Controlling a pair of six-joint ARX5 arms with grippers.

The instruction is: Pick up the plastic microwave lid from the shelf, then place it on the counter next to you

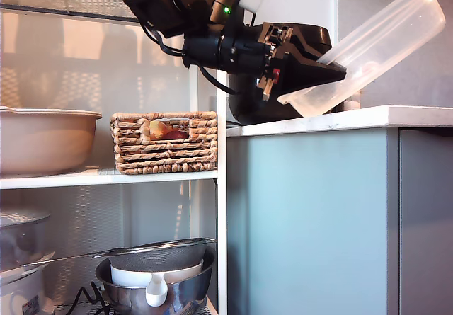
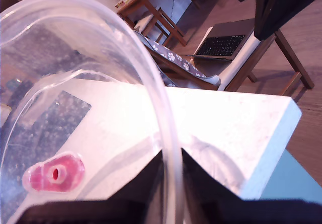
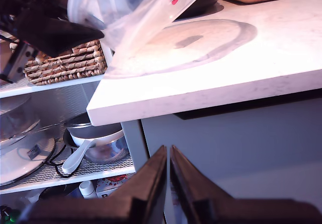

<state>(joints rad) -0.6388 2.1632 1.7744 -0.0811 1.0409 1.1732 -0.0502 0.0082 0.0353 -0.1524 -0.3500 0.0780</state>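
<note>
The plastic microwave lid (image 1: 386,42) is a clear shallow dome, held tilted in the air above the counter (image 1: 396,117) at the exterior view's right. My first gripper (image 1: 329,71) is shut on its lower rim. In the first wrist view the rim runs between the fingers of that gripper (image 2: 171,158), and the lid (image 2: 75,108) shows a pink vent knob (image 2: 55,172) over the white counter (image 2: 226,128). My second gripper (image 3: 168,156) is shut on nothing, in front of the counter (image 3: 241,63) edge, looking down at the counter and shelf. The shelf (image 1: 106,178) stands at the exterior view's left.
On the shelf sit a wicker basket (image 1: 165,142) and a beige bowl (image 1: 46,139); a steel bowl with a strainer (image 1: 156,287) is on the tier below. A black cooker (image 1: 248,106) stands on the counter behind my first gripper. Beyond the counter are a laptop (image 2: 229,43) and chairs.
</note>
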